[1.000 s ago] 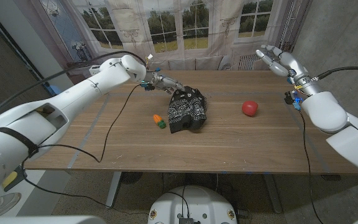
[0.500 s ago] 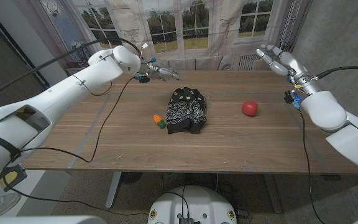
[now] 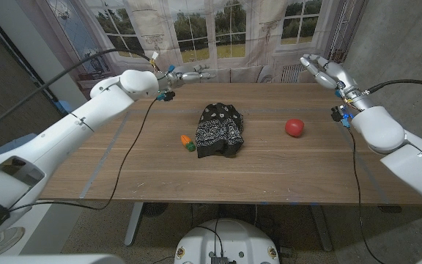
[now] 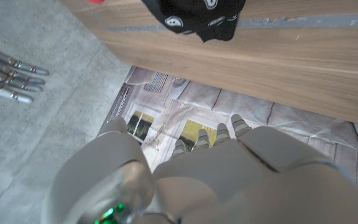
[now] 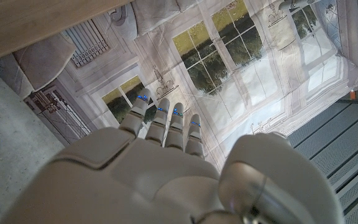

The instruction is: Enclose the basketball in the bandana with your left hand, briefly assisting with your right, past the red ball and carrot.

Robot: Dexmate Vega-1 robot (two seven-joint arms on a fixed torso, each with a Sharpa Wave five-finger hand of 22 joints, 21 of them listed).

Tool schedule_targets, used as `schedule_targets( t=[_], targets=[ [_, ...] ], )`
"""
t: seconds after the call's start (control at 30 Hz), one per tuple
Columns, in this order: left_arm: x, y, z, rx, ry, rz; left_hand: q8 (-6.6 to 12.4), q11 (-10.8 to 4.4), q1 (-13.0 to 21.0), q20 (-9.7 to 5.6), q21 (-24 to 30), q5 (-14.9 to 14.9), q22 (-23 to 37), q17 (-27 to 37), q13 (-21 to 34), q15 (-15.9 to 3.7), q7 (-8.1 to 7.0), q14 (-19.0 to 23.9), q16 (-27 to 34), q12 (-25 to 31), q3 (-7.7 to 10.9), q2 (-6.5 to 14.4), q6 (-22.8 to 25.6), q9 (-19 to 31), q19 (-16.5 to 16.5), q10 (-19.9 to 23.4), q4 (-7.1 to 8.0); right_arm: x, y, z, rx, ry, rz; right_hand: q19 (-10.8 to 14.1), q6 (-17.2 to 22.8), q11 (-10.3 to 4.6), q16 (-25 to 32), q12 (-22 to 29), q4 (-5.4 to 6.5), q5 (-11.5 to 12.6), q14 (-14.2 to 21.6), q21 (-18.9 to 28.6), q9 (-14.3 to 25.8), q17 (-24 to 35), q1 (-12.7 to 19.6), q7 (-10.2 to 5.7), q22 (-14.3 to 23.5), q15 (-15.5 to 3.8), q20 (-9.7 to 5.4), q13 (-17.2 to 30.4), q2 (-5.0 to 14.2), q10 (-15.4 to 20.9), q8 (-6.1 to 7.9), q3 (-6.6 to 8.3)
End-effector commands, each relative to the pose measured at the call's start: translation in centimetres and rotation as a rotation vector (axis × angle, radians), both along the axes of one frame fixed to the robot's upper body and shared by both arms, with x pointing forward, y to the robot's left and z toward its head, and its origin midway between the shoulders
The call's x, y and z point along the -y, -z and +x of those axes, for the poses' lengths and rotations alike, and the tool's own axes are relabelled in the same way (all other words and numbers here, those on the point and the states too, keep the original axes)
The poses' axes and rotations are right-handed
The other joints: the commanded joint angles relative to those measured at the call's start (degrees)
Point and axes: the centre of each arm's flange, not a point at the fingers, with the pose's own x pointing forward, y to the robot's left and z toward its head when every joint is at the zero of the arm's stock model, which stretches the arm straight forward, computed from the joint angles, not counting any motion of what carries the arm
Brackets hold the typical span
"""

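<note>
While the bandana [image 3: 220,130] sits bundled in a dark, white-patterned mound near the middle of the table [image 3: 306,172], both hands are raised well away from it. No basketball surface shows; whether it lies under the cloth cannot be told from these pictures. The carrot [image 3: 187,141], orange with a green end, lies just beside the bundle on the side toward the table's left edge, very close to the cloth, though contact cannot be confirmed. The red ball [image 3: 294,127] rests apart from the bundle, toward the right edge. The left hand [image 3: 189,75] hangs in the air over the far edge, left of the bundle, its fingers stretched out and holding nothing. In the left wrist view, that hand [image 4: 219,168] shows from the palm side with its fingertips [image 4: 222,132] reaching toward the printed backdrop, and a corner of the bandana [image 4: 194,15] lies on the tabletop. The right hand [image 3: 324,71] is lifted beyond the far right corner, fingers spread and empty. The right wrist view shows its palm side, with the fingers [image 5: 166,118] extended toward the window-print curtain.
</note>
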Motion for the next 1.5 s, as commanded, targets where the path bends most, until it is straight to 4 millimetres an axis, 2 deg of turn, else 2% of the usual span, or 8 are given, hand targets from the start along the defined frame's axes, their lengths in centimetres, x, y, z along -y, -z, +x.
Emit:
schedule_targets(
  t=[0.03,0.2,0.37,0.53,0.67,1.2,1.33,1.5],
  targets=[
    [-1.9,2.5,-1.8,0.082,0.08,-0.222,-0.19,-0.65,-1.1,0.09,0.5,-0.1,0.1,0.1,-0.2,-1.03,-1.1,-22.6,0.1,0.2,-0.54,-0.2,-20.7,0.1,-24.9,-19.4,0.25,-1.0,0.0,1.3,-0.031,-0.107,0.027,0.5,0.4,-0.01,0.1,-0.7,-0.11,0.2,-0.3,-0.2,0.0,-0.1,-0.2,-0.05,0.3,0.4,0.13,-0.2,0.1,-1.4,-0.08,-0.3],
    [-2.0,3.7,-2.4,0.1,0.132,-0.304,0.34,-1.34,-2.8,0.02,0.9,0.0,0.1,-0.1,-0.7,-1.72,-2.07,-21.6,0.4,0.7,-1.54,-0.9,-19.0,0.0,-23.6,-18.2,0.87,-1.5,-0.1,2.3,-0.037,-0.187,0.041,1.0,-0.4,-0.59,-0.4,-1.2,-0.17,0.1,-1.4,-0.3,0.0,-0.4,-0.3,-0.62,0.3,-0.1,-0.59,-0.5,0.08,-2.9,-0.44,-0.37],
    [-2.7,5.0,-3.1,0.119,0.188,-0.432,0.6,-1.93,-4.5,-0.54,1.5,0.2,0.0,-0.3,-1.4,-2.24,-2.9,-19.8,0.8,0.9,-2.51,-1.4,-17.4,-0.1,-21.5,-17.3,1.5,-1.8,0.6,3.8,-0.035,-0.318,0.109,1.4,-1.4,-1.07,-1.3,-1.4,-0.35,-0.1,-3.1,-0.8,-0.1,-1.6,0.0,-1.22,0.2,-0.02,-5.06,-1.3,0.38,-4.0,-0.79,-0.21],
    [-2.8,5.9,-3.2,0.126,0.216,-0.476,1.05,-2.91,-6.0,-1.03,2.3,0.6,-0.2,-0.6,-2.3,-3.29,-3.83,-17.4,1.1,1.3,-3.39,-1.7,-14.4,-0.2,-18.6,-15.5,1.97,-1.7,1.4,5.1,-0.04,-0.45,0.188,1.6,-1.5,-0.97,-1.6,-1.5,-0.41,-0.2,-3.5,-0.9,-0.1,-2.1,0.1,-1.26,0.2,0.4,-6.46,-1.6,0.57,-4.4,-0.81,-0.1],
    [-3.2,6.6,-3.1,0.121,0.253,-0.521,1.29,-2.69,-6.4,-1.37,2.5,0.8,-0.2,-0.7,-2.7,-4.08,-4.02,-16.6,1.1,1.4,-3.65,-1.7,-12.9,-0.3,-17.8,-15.0,2.1,-2.0,1.8,6.2,0.007,-0.62,0.29,1.7,-1.5,-1.02,-1.6,-1.5,-0.43,-0.2,-3.6,-0.9,-0.1,-2.2,0.1,-1.31,0.2,0.63,-6.37,-1.7,0.66,-4.4,-0.8,-0.06],
    [-3.7,9.4,-3.2,0.088,0.336,-0.619,1.65,-3.23,-10.3,-2.39,2.8,1.9,-0.6,-1.0,-4.5,-5.9,-5.03,-12.4,0.9,2.3,-5.47,-0.9,-5.2,-0.5,-14.3,-9.7,3.75,0.1,3.0,9.7,-0.138,-0.623,0.459,1.2,0.2,-0.9,-1.9,-1.0,-0.41,-0.5,-4.2,-1.6,-0.2,-3.4,0.1,-1.49,0.2,-0.59,-4.35,-2.4,1.16,-3.5,-0.2,0.1],
    [-3.9,10.1,-3.7,0.102,0.332,-0.652,1.3,-3.47,-12.3,-2.65,2.6,2.4,-0.6,-1.0,-4.8,-6.52,-5.28,-11.8,0.7,2.2,-6.3,-0.5,-3.8,-0.5,-14.1,-8.9,4.6,1.3,3.8,10.9,-0.227,-0.447,0.478,0.7,0.9,-0.24,-1.8,-0.6,0.54,-0.8,-4.5,-2.1,-0.2,-3.9,-1.7,-1.71,0.2,0.15,-3.76,-2.8,1.75,-2.3,-0.08,-0.2],
    [-4.6,11.4,-3.5,0.087,0.278,-0.667,0.94,-4.17,-13.9,-2.76,2.4,2.9,-0.6,-1.0,-4.9,-6.95,-5.34,-11.5,0.5,2.1,-7.0,-0.1,-3.1,-0.5,-13.9,-8.4,5.23,1.0,5.5,13.6,-0.22,-0.502,0.577,0.1,1.3,-0.25,-1.7,-0.7,1.37,-1.0,-4.6,-2.7,-0.2,-4.5,-3.6,-1.45,0.2,1.4,-3.07,-3.3,2.31,-2.3,-0.14,-0.5]
  ],
)
